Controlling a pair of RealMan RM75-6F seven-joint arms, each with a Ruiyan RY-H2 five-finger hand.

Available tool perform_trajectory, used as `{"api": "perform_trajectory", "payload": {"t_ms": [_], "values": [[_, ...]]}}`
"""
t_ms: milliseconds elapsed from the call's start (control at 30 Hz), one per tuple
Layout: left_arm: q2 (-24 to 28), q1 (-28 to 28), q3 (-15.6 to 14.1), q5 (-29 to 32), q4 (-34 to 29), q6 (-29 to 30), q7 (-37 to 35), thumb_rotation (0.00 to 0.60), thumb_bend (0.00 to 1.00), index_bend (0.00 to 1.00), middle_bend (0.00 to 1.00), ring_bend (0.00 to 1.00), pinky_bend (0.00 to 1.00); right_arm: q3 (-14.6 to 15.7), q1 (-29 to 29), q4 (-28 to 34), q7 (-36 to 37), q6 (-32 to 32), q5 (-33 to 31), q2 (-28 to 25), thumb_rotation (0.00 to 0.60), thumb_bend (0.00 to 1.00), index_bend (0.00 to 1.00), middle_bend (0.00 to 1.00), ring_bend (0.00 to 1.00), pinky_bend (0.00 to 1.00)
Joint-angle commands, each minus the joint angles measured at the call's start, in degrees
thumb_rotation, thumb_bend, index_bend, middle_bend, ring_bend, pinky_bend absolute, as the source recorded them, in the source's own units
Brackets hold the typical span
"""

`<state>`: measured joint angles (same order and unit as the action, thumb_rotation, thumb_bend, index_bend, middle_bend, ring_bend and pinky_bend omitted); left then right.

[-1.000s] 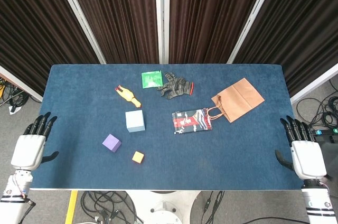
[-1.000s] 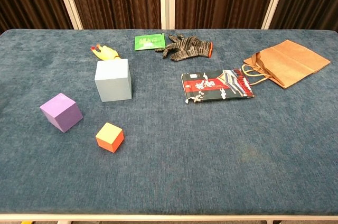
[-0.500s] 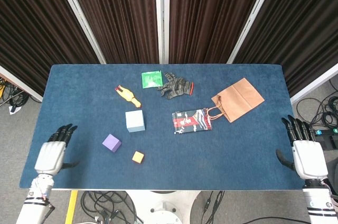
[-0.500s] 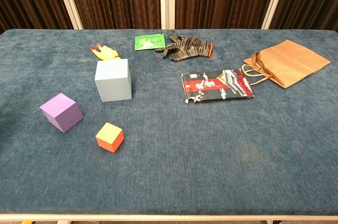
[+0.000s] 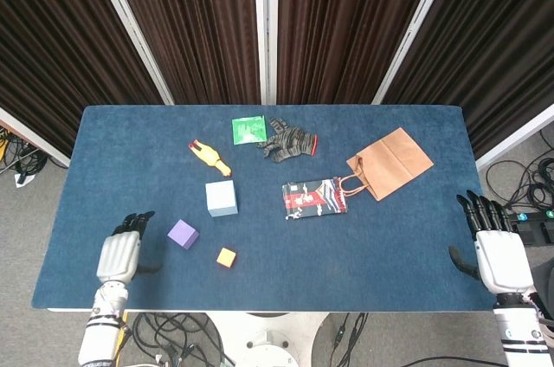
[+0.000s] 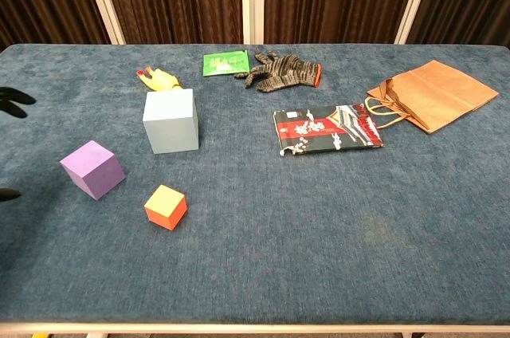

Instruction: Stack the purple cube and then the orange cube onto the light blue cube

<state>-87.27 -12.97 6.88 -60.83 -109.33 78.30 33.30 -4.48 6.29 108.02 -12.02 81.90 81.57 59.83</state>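
Dark curtains back a blue-topped table (image 5: 415,246) where the purple cube (image 5: 183,234), orange cube (image 5: 226,256) and light blue cube (image 5: 221,198) sit apart near the left front, none stacked. The robot's left hand (image 5: 119,252) hovers with fingers spread and nothing held just beside the purple cube, apparently placed to take it first. At the table's right edge, well clear of the cubes, the right hand (image 5: 495,250) waits, fingers likewise apart and empty.

Bare cloth around purple cube (image 5: 183,234)
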Motion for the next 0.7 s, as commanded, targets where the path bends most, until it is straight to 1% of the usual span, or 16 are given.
{"api": "perform_trajectory", "payload": {"t_ms": [33,167,333,533,700], "values": [[-1.3,-1.0,0.6,0.6,0.0,0.0,1.0,0.600,0.12,0.19,0.28,0.13,0.23,0.0,-0.1,0.0,0.1,0.3,0.2,0.1,0.600,0.24,0.01,0.01,0.00,0.00],[-3.5,-2.2,1.1,1.6,0.9,0.2,2.3,0.600,0.12,0.19,0.29,0.13,0.23,-0.1,-0.1,-0.1,0.3,0.3,-0.1,0.0,0.600,0.24,0.01,0.01,0.00,0.00],[-6.7,-3.8,2.2,4.8,3.2,0.0,3.9,0.600,0.12,0.19,0.32,0.14,0.23,-0.2,0.0,-0.2,0.6,0.2,-0.2,-0.1,0.600,0.24,0.01,0.01,0.00,0.00],[-9.9,-5.7,4.1,8.8,5.9,0.0,5.5,0.600,0.12,0.19,0.32,0.14,0.23,-0.3,0.1,-0.1,0.8,-0.1,-0.5,-0.4,0.600,0.24,0.01,0.01,0.00,0.00],[-11.6,-7.2,5.4,10.9,7.2,0.5,6.8,0.600,0.12,0.19,0.32,0.14,0.23,-0.3,0.1,-0.2,1.3,-0.1,-0.5,-0.5,0.600,0.24,0.01,0.01,0.00,0.00]]}}
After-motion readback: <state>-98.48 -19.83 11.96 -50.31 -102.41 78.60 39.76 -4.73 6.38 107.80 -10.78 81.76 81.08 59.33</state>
